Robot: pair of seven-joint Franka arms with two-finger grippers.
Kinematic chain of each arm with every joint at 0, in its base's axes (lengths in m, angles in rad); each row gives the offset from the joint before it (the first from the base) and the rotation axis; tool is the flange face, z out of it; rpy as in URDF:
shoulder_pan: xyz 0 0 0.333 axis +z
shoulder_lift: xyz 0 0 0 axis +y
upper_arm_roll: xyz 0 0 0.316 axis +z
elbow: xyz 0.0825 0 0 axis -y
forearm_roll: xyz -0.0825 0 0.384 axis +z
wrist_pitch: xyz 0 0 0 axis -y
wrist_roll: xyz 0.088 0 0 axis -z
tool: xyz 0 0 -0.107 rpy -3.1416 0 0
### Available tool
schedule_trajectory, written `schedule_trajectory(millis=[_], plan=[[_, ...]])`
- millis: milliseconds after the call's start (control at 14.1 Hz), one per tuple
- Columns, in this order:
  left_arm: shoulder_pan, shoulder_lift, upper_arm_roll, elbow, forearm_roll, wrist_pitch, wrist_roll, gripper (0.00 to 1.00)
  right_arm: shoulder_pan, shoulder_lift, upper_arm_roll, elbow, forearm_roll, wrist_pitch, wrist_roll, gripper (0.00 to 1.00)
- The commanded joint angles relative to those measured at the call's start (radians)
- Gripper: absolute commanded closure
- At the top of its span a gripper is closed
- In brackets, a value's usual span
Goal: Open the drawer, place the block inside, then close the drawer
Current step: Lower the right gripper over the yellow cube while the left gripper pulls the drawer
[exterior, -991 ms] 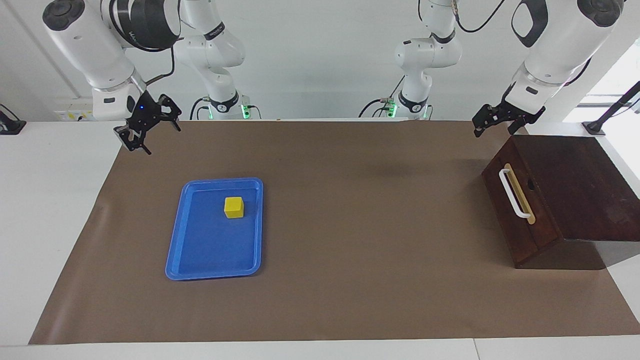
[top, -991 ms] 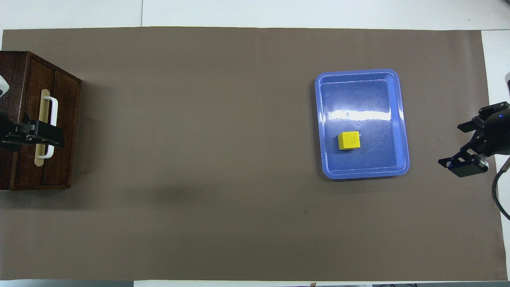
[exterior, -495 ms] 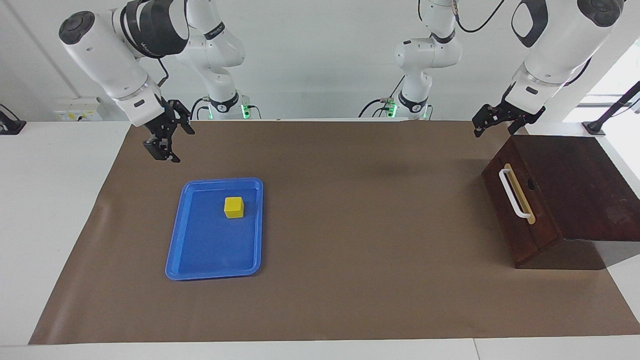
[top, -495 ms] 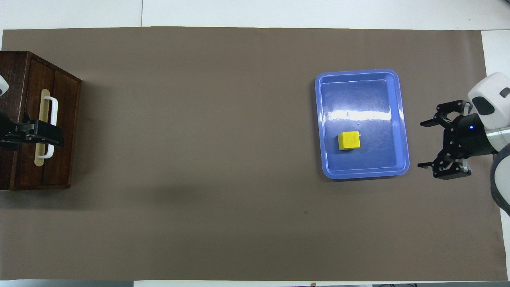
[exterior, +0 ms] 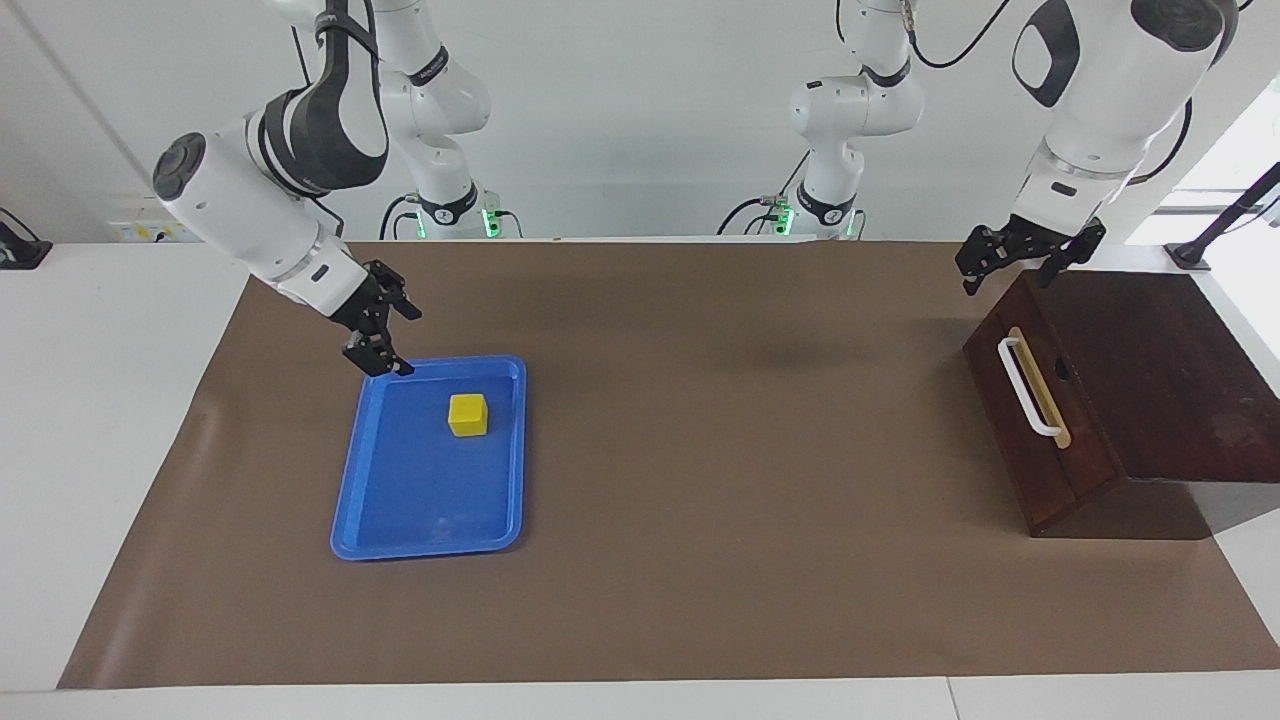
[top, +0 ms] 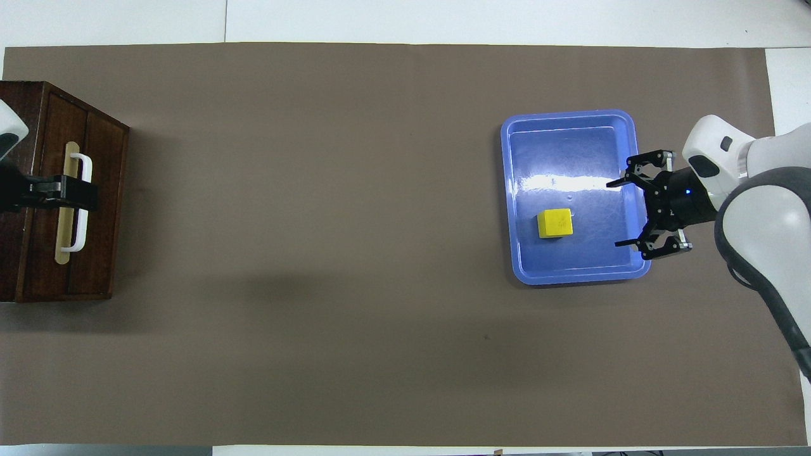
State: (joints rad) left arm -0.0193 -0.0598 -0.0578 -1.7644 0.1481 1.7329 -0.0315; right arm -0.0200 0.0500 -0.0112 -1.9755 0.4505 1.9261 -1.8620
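Block [top: 555,223] apart from right gripper [top: 618,213]

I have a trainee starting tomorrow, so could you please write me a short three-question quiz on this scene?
1. True or false: the yellow block lies in the blue tray.
2. Multiple choice: the drawer is A) pulled halfway out, B) shut, C) lifted out of its wooden box.
3. Fill in: the right claw, fingers spread, is over the tray's edge at the ____ arm's end of the table, while the left claw is over the box's top edge above the drawer's white handle.

Key: 1 true; 2 B; 3 right.
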Motion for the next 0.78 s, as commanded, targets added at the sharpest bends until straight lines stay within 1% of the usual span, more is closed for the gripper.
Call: schedule_trajectory(millis=[0,71,142,212,283,354,425,566,708], plan=[[-0.025,0.011,0.007,-0.096,0.083,0.137,0.004,0.00,0.008,0.042,0.000,-0.031,0.078,0.062,-0.094,0.00],[-0.027,0.029,0.007,-0.112,0.118,0.170,-0.001,0.00,0.017,0.044,-0.001,-0.060,0.112,0.085,-0.106,0.00],[-0.034,0.063,0.007,-0.128,0.175,0.200,-0.010,0.00,0.014,0.062,0.000,-0.074,0.138,0.099,-0.150,0.00],[-0.040,0.101,0.007,-0.141,0.268,0.238,-0.049,0.00,0.005,0.111,0.000,-0.069,0.186,0.094,-0.214,0.00],[-0.044,0.141,0.007,-0.151,0.318,0.293,-0.109,0.00,0.000,0.137,-0.001,-0.065,0.216,0.094,-0.256,0.00],[-0.031,0.168,0.007,-0.168,0.327,0.345,-0.141,0.00,-0.003,0.155,-0.001,-0.063,0.221,0.093,-0.273,0.00],[-0.016,0.173,0.012,-0.197,0.336,0.403,-0.146,0.00,-0.005,0.172,-0.001,-0.059,0.226,0.094,-0.308,0.00],[0.009,0.175,0.010,-0.265,0.399,0.479,-0.149,0.00,-0.021,0.249,-0.001,-0.016,0.267,0.090,-0.403,0.00],[0.010,0.193,0.012,-0.271,0.422,0.494,-0.151,0.00,-0.024,0.257,-0.001,-0.020,0.269,0.064,-0.404,0.00]])
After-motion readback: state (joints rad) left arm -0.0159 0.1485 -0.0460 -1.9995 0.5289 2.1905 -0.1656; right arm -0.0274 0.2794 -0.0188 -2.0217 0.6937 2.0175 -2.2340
